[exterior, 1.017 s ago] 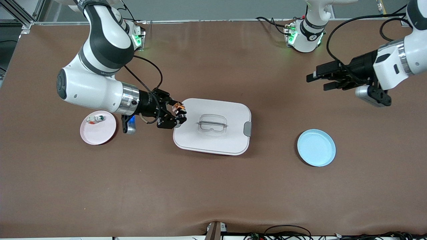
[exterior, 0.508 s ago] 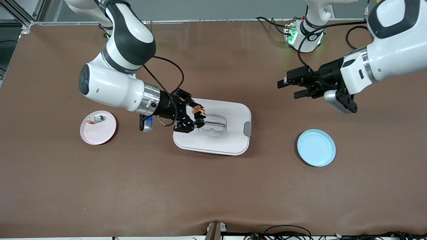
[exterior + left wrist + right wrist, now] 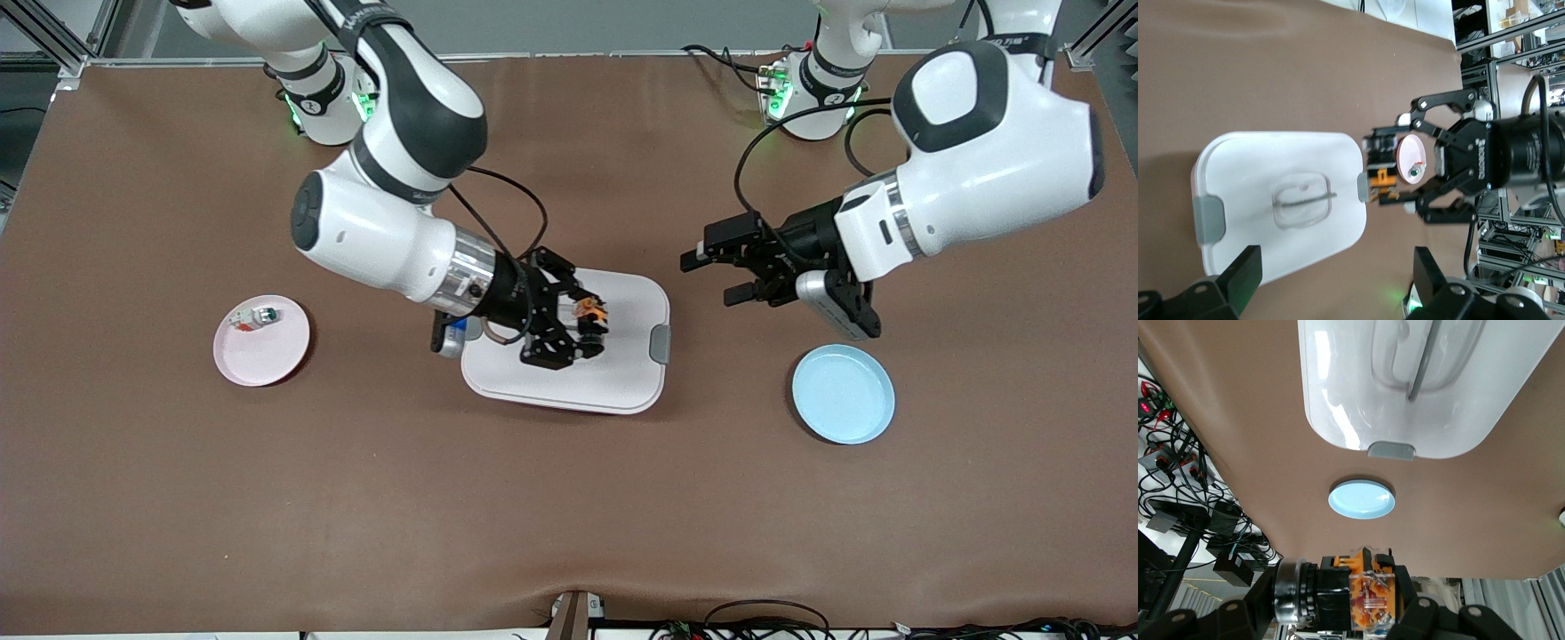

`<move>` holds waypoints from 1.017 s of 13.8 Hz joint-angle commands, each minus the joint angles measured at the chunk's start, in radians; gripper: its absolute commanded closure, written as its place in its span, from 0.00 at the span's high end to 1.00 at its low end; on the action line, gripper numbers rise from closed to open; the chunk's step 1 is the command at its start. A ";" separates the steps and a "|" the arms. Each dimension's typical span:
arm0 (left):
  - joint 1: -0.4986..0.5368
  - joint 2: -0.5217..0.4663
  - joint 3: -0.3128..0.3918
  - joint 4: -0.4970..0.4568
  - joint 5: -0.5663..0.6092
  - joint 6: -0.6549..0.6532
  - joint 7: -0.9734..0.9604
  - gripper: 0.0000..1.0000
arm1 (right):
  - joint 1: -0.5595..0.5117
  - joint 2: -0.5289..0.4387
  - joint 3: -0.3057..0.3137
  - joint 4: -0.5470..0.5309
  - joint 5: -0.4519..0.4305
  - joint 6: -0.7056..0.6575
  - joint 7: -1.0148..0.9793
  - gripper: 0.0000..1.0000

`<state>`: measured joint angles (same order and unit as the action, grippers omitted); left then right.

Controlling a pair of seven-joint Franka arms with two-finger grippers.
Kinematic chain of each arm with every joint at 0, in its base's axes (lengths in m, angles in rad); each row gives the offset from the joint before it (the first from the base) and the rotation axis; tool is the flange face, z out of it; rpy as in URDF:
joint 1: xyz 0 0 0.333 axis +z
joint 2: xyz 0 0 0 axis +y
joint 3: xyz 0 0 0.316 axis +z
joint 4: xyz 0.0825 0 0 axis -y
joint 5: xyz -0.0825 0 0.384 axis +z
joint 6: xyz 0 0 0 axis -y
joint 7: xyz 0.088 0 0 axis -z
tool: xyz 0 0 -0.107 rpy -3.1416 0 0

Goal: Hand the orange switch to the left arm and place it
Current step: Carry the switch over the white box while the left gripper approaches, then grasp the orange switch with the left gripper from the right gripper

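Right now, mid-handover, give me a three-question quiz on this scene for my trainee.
1. True or false: the right hand is shut on the orange switch.
2. What is the right hand over? A) the light-blue plate B) the white box C) the pink plate
3. Fill in: the left hand is open and holds ____.

Key
1. True; the right wrist view shows the switch clamped between the fingers.
2. B; it hangs over the lid, near the clear handle.
3. Nothing; it hangs over bare table beside the box, fingers pointing at the switch.
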<state>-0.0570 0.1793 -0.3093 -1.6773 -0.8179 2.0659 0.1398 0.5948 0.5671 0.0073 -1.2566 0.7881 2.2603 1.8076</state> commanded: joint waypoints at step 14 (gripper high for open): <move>-0.052 0.109 -0.017 0.015 -0.053 0.230 0.159 1.00 | 0.114 0.111 -0.021 0.164 0.010 0.165 0.165 0.00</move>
<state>-0.1078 0.2626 -0.3243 -1.6764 -0.8479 2.2736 0.2575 0.6854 0.6467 0.0030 -1.1422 0.7881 2.4075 1.9403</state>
